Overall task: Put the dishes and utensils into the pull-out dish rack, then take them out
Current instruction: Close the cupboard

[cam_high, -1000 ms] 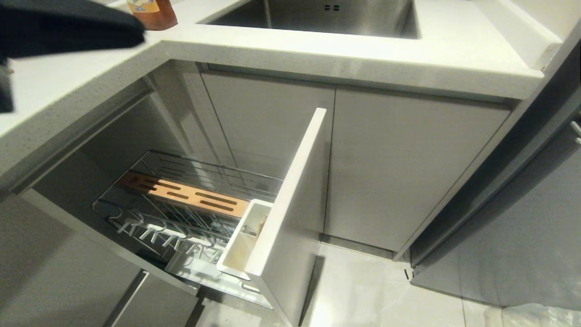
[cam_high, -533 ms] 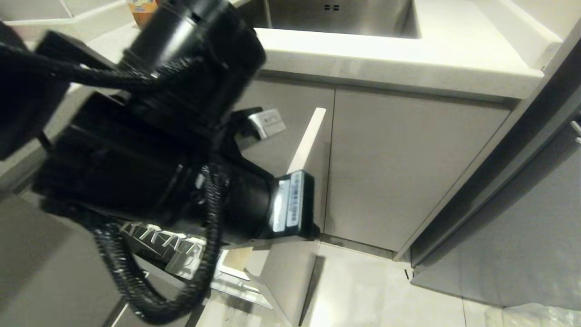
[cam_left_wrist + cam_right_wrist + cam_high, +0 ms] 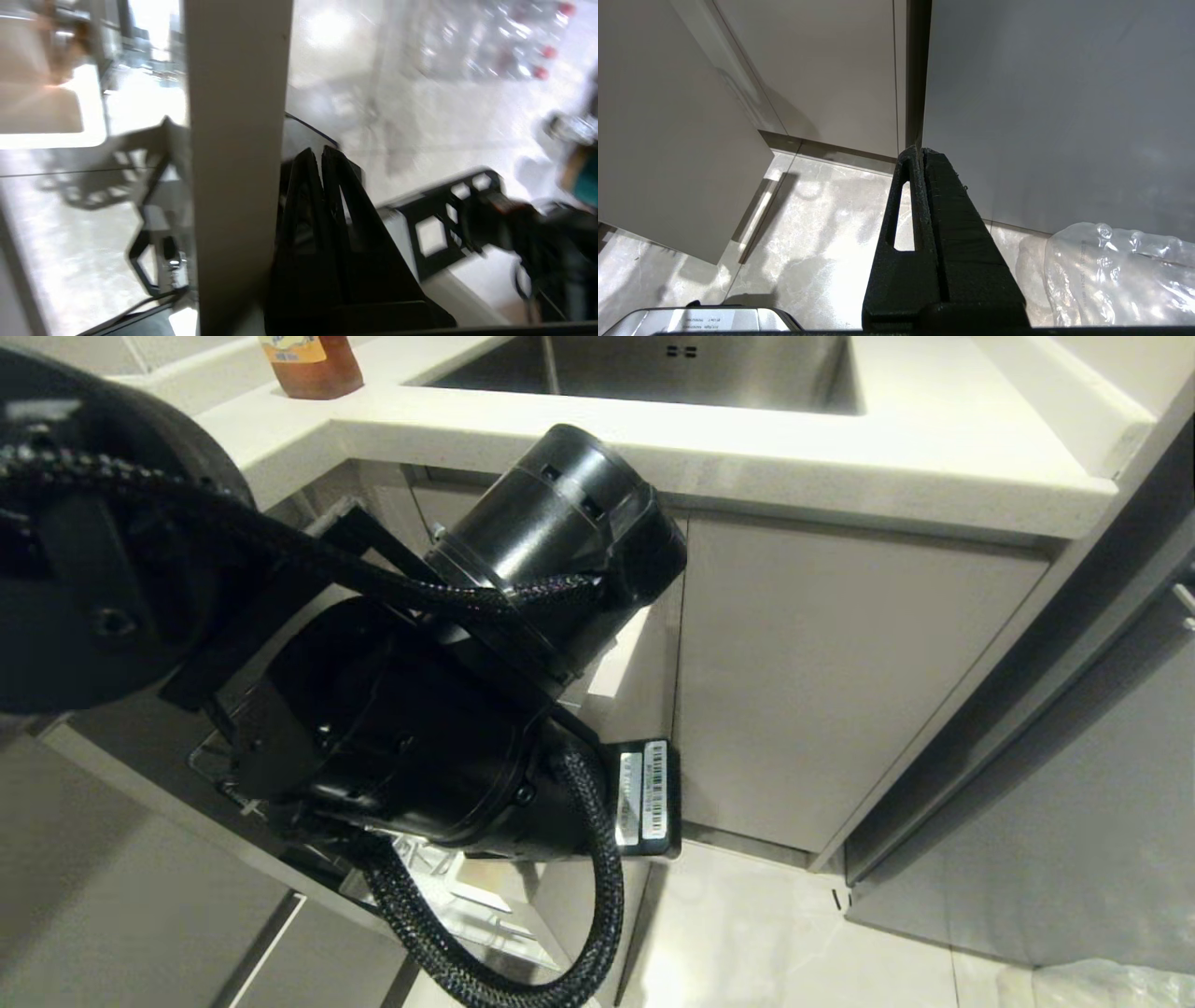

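Left gripper pressed together, empty, beside front panel of pulled-out dish rack under counter; rigid, sliding, likely heavy; best pushed flat on panel's outer face.

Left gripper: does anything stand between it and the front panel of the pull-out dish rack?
Nothing visible does. The shut left gripper lies right beside the front panel, along its thin edge. Whether they touch, I cannot tell.
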